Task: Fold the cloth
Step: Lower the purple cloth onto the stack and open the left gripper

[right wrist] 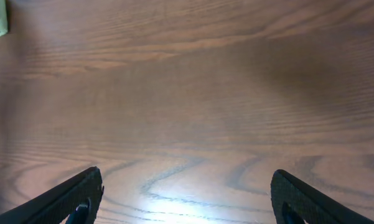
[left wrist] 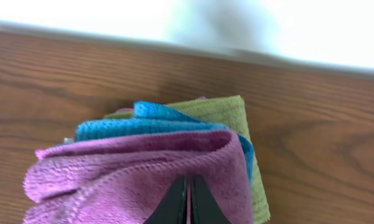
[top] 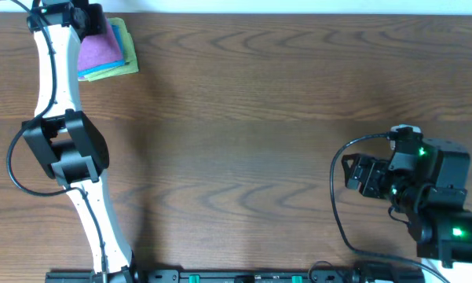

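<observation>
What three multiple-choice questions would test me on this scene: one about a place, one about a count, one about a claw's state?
1. Where is the cloth pile?
A) the middle of the table
B) its far-left corner
C) beside the right arm

2. How many cloth colours are stacked?
A) one
B) two
C) three

3. The right gripper is:
A) open above bare wood
B) shut on a cloth
C) holding a cup

Answers:
1 B, the overhead view shows the pile in that corner.
2 C, a purple cloth, a blue cloth and a green cloth show.
3 A, its fingers stand wide apart over wood.
</observation>
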Action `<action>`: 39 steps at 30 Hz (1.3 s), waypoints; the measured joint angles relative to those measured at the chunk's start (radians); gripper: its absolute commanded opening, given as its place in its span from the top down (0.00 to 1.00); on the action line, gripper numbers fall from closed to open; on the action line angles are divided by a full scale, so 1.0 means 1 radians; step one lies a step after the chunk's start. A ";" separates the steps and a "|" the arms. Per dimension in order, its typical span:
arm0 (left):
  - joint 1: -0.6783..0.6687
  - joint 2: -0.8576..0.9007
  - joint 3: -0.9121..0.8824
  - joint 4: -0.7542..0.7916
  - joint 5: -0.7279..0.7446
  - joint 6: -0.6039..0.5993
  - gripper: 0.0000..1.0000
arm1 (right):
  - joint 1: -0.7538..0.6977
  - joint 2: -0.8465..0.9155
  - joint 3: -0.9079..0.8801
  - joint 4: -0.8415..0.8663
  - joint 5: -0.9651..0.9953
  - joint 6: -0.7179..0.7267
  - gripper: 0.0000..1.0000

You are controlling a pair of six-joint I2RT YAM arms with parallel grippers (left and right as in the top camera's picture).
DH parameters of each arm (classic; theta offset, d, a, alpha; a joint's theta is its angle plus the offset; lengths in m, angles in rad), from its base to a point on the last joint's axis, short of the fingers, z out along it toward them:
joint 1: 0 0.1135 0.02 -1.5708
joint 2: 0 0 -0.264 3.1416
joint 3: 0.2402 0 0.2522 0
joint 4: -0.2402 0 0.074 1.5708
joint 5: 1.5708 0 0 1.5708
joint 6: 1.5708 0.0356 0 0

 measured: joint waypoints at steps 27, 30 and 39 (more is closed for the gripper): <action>0.005 0.181 -0.039 0.293 0.001 0.000 0.94 | 0.000 0.006 0.000 0.016 0.002 0.035 0.14; 0.005 0.181 -0.039 0.300 0.001 0.000 0.94 | 0.000 0.006 0.000 0.016 0.002 0.038 0.14; -0.001 0.180 -0.039 0.306 0.000 -0.001 0.94 | 0.000 0.008 0.000 0.016 0.002 0.038 0.14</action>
